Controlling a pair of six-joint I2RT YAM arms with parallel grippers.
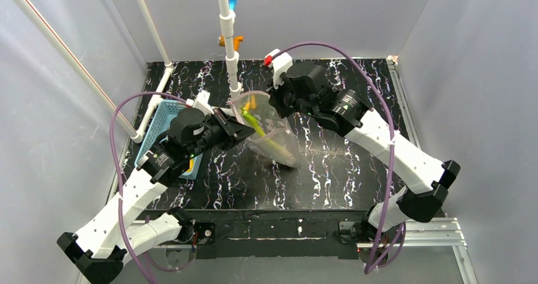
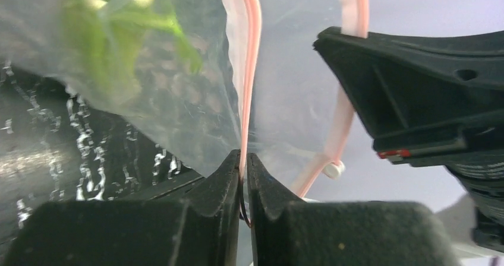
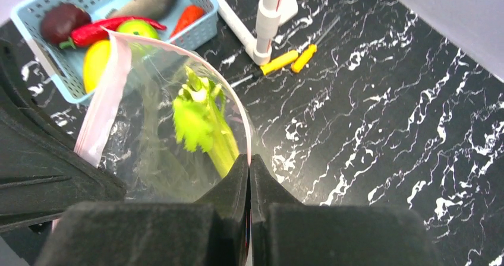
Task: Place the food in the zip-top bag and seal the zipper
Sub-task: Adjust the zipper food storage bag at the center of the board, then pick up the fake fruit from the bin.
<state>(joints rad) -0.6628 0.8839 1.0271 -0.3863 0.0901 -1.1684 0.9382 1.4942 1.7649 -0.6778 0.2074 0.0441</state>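
Note:
The clear zip-top bag (image 1: 274, 139) hangs above the black marbled table, its mouth held wide between both arms. My left gripper (image 2: 244, 159) is shut on the pinkish-red zipper (image 2: 249, 52) on one side of the mouth. On the opposite side my right gripper (image 3: 249, 162) is shut on the mouth edge. A green celery stalk (image 3: 202, 123) lies inside the bag (image 3: 148, 153). The zipper's white slider (image 2: 334, 170) sits at the mouth's end. The remaining food lies in the light-blue basket (image 3: 205, 22): dark red piece (image 3: 59, 21), red chili (image 3: 101, 28), green apple (image 3: 138, 28), yellow fruit (image 3: 95, 61), grey fish (image 3: 151, 2).
The basket (image 1: 158, 116) stands at the table's left, under the left arm. A white pole (image 1: 228, 37) rises just behind the bag, its base (image 3: 267, 22) beside the basket. Two yellow-orange pieces (image 3: 279, 61) lie by that base. Grey walls enclose the table.

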